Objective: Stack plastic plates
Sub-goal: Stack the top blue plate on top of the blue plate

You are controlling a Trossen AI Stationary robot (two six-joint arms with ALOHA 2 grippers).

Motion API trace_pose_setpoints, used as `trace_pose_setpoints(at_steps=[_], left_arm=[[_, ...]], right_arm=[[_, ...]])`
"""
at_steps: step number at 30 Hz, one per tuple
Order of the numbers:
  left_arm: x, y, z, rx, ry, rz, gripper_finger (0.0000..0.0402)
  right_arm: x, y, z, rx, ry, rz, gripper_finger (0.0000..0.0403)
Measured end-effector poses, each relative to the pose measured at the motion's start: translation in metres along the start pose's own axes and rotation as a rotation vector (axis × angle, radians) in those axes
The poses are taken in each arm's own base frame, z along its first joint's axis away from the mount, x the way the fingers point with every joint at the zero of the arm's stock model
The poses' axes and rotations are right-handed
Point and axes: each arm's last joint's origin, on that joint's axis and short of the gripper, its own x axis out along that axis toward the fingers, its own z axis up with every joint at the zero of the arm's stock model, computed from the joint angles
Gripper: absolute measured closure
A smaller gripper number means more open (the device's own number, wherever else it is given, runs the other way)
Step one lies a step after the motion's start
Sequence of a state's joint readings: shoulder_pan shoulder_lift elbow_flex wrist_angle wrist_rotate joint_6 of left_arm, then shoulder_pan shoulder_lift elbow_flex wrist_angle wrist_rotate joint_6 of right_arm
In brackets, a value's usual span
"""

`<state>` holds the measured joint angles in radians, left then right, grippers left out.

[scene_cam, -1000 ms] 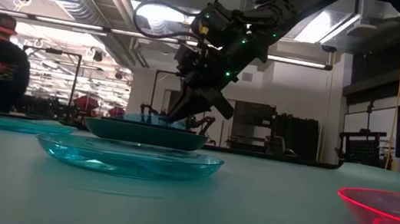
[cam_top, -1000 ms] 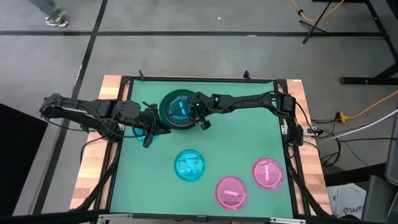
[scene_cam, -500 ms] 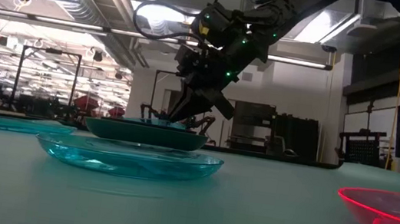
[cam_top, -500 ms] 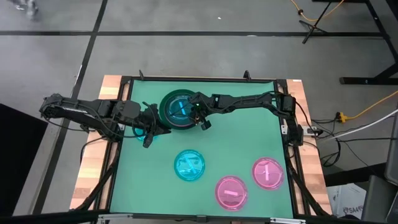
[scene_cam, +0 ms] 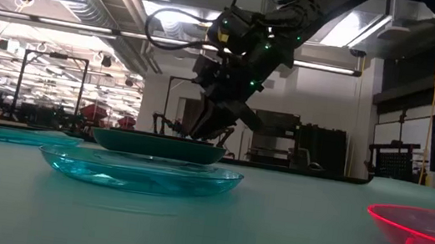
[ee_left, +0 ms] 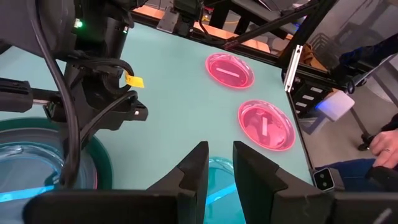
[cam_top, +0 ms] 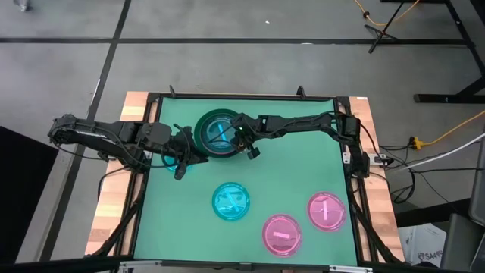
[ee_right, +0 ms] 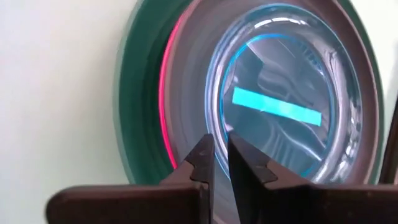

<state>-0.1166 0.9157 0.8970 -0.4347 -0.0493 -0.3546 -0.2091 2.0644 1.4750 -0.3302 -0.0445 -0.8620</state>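
A stack of plates point(cam_top: 216, 131) sits at the table's far middle. A dark green plate is at the bottom, with a pink rim point(ee_right: 163, 93) and a grey plate point(ee_right: 189, 74) above it, and a translucent cyan plate point(ee_right: 283, 93) on top. My right gripper point(ee_right: 217, 158) hovers just above the stack's right rim with a narrow gap between its fingers. My left gripper point(ee_left: 221, 168), also narrowly open, stands over another cyan plate point(cam_top: 171, 162) lying flat left of the stack. A third cyan plate point(cam_top: 231, 201) and two translucent pink plates point(cam_top: 282, 233) point(cam_top: 326, 211) lie nearer. My left gripper points slantwise, high above the table, toward a cyan plate's edge point(ee_left: 219, 186), which shows through the gap between its fingers. The fingers do not touch the plate. The plate lies flat on the table point(scene_cam: 18, 134).
The green table mat point(cam_top: 303, 167) has bare room to the right of the stack and along the near left. A black frame point(cam_top: 242, 95) edges the table. The two arms nearly meet beside the stack.
My right gripper has barely moved. The top cyan plate, whose edge showed above the green rim before, now sits lower in the stack. A person in the background has walked out of view.
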Motion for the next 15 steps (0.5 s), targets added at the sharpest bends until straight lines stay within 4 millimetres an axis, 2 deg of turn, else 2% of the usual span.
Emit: trace_pose_setpoints(at_steps=[7,15], left_arm=[[0.000,0.005,0.000,-0.003,-0.038,0.143,0.0335],[-0.002,0.022,-0.005,-0.143,0.015,0.300,0.0335]], right_arm=[[-0.008,-0.002,0.002,0.002,0.036,0.032,0.0365],[-0.041,-0.015,0.025,-0.013,0.040,0.063,0.0365]])
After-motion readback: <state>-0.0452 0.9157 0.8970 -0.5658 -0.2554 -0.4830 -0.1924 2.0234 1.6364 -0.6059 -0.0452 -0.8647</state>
